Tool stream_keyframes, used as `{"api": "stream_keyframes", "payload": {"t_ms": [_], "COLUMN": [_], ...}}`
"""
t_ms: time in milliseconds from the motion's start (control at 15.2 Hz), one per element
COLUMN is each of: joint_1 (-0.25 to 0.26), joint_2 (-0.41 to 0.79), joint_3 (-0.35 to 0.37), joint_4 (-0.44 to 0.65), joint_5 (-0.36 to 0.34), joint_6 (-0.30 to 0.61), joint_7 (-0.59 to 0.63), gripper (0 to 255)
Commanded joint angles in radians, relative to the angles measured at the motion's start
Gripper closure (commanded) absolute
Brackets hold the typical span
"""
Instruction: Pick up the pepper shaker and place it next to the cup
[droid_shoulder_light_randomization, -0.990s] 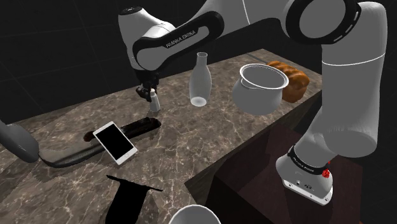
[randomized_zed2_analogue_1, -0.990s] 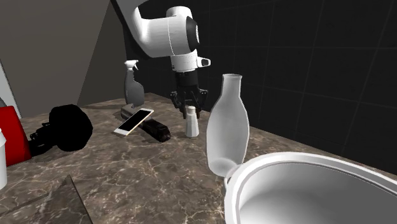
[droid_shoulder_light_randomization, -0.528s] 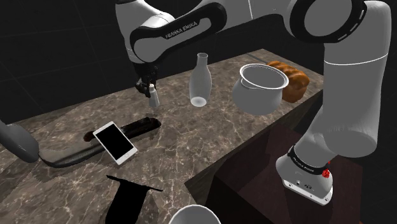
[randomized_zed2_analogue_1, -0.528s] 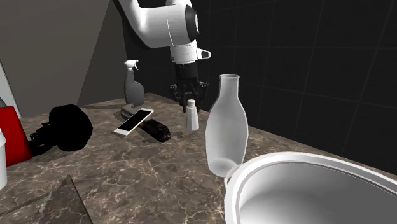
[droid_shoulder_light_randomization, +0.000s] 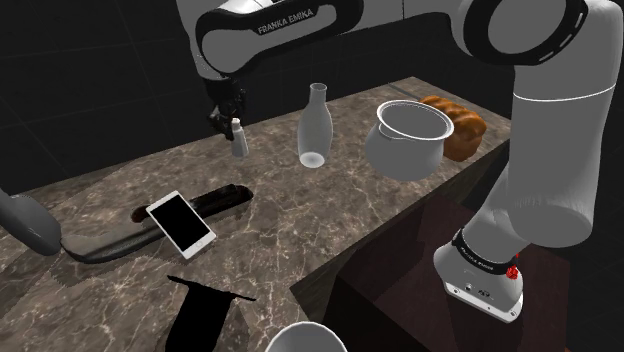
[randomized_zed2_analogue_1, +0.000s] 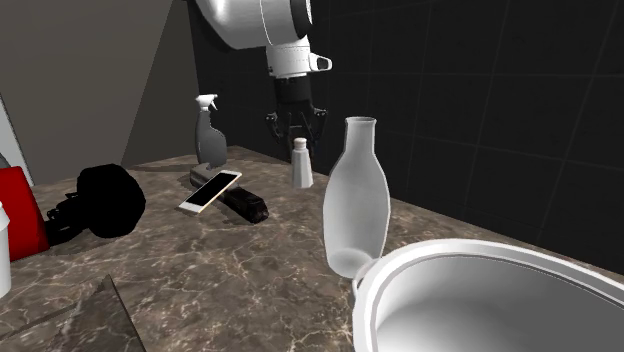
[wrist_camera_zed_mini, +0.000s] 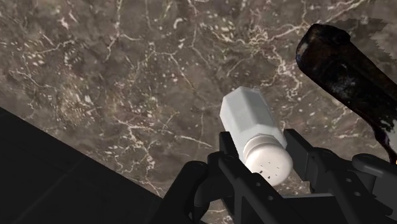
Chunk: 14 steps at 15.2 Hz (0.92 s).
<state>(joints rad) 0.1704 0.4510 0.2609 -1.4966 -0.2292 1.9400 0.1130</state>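
White pepper shaker (droid_shoulder_light_randomization: 240, 141) gripped near its cap between the black claw's (droid_shoulder_light_randomization: 229, 120) fingers, lifted clear of the dark marble counter (droid_shoulder_light_randomization: 280, 215), upper left of the shoulder view, left of a pale bottle (droid_shoulder_light_randomization: 313, 128), smartphone (droid_shoulder_light_randomization: 181, 222) lying lower left

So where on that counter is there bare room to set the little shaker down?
The widest bare stretch of counter lies between the phone, the tall bottle and its front edge. Another patch lies under the held shaker. It is crowded where the white pot and bread stand together.
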Motion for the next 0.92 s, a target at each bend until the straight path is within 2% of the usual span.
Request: {"api": "stream_keyframes", "payload": {"t_ms": [0,858], "joint_1": [-0.001,0.008], "joint_2": [-0.011,-0.025], "joint_3": [0.002,0.007], "joint_4": [0.01,0.164], "joint_5": [0.004,0.015], "joint_6": [-0.021,-0.186], "joint_7": [-0.004,-0.027], "gripper": [255,255]}}
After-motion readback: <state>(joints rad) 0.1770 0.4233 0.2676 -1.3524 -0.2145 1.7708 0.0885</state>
